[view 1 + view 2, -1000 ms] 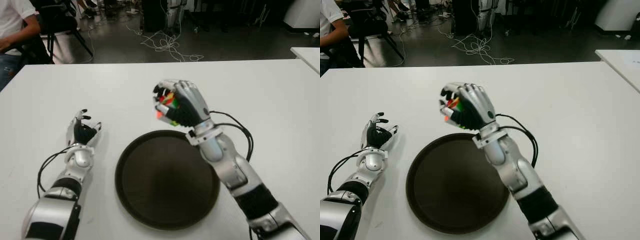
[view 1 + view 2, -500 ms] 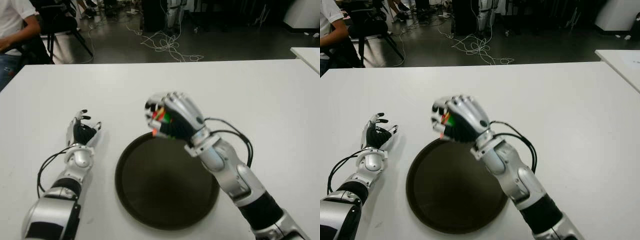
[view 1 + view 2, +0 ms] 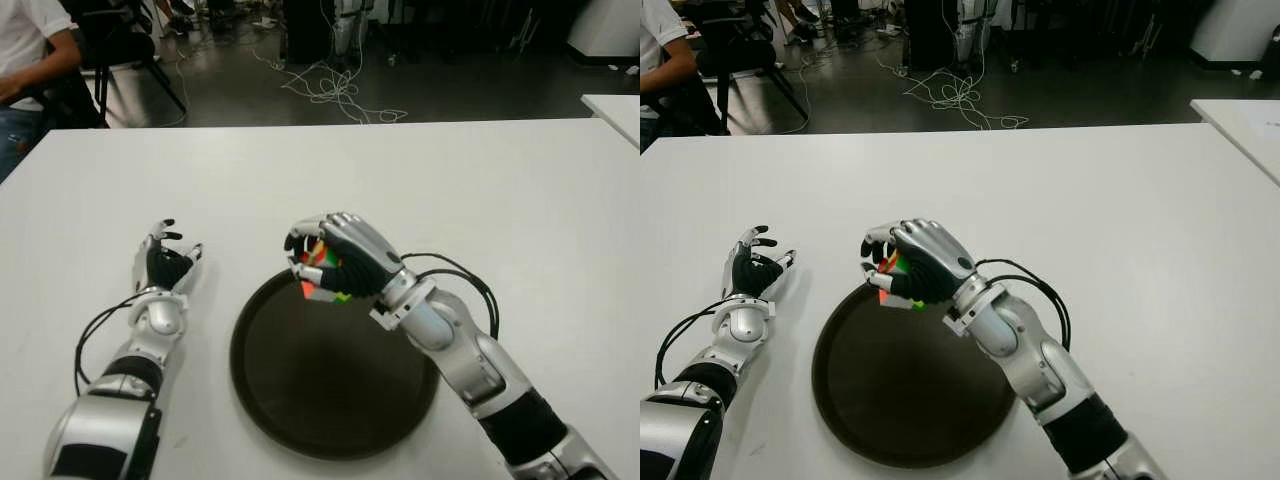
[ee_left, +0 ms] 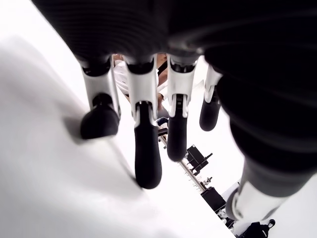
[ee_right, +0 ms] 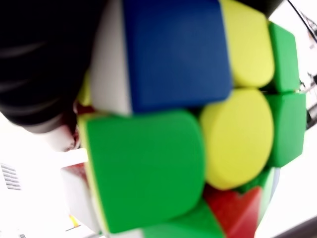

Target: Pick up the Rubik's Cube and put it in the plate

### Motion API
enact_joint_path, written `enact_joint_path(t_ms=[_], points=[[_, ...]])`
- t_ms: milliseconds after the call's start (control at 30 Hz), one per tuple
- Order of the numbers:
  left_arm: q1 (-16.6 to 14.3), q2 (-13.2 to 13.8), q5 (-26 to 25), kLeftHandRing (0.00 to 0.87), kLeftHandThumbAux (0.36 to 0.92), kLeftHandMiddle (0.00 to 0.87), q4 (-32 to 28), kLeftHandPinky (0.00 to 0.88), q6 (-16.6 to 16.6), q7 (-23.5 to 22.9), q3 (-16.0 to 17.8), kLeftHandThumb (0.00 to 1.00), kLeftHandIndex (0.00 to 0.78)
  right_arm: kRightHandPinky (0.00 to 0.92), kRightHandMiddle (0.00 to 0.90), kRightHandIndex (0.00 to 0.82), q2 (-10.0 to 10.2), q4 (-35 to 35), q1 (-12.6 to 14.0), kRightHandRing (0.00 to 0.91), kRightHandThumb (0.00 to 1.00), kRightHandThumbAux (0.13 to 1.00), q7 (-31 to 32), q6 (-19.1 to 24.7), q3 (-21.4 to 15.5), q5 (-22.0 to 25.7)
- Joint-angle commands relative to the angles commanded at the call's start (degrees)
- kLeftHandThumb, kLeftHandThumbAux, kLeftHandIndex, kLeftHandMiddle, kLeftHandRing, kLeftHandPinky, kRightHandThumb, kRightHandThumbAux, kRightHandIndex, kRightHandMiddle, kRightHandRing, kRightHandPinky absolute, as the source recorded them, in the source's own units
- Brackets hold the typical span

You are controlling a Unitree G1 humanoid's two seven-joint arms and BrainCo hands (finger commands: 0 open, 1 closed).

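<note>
My right hand (image 3: 325,265) is shut on the Rubik's Cube (image 3: 320,280), whose red, green and yellow tiles show between the fingers. It holds the cube just above the far rim of the dark round plate (image 3: 330,395). The right wrist view is filled by the cube (image 5: 173,129), with blue, green, yellow and red tiles against the palm. My left hand (image 3: 165,262) shows to the left of the plate on the white table (image 3: 500,200), fingers relaxed and holding nothing; its fingers (image 4: 146,158) hang loose in the left wrist view.
A black cable (image 3: 470,280) loops beside my right forearm. A seated person (image 3: 30,60) and a chair are beyond the table's far left corner. Cables lie on the floor behind the table. Another white table edge (image 3: 615,110) shows at far right.
My right hand has carried the cube down and slightly left, from well above the table behind the plate to just over the plate's far rim. The left hand has not moved.
</note>
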Motion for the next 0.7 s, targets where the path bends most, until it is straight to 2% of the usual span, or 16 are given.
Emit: enact_joint_path(t_ms=[267,700], points=[[-0.1,0.1,0.9,0.357,0.737,0.309,0.0,0.391,0.6,0.9,-0.7,0.263,0.171,0.761,0.762,0.432,-1.5,-1.9,0.2,0.770,0.698,0.726,4.8,2.8,0.7,-1.7],[0.0,0.1,1.0,0.328,0.732,0.290,-0.1,0.349,0.5,1.1,-0.9,0.249,0.167,0.763,0.766,0.432,-1.6,-1.5,0.7,0.774,0.698,0.726,5.6,4.3,0.8,-2.5]])
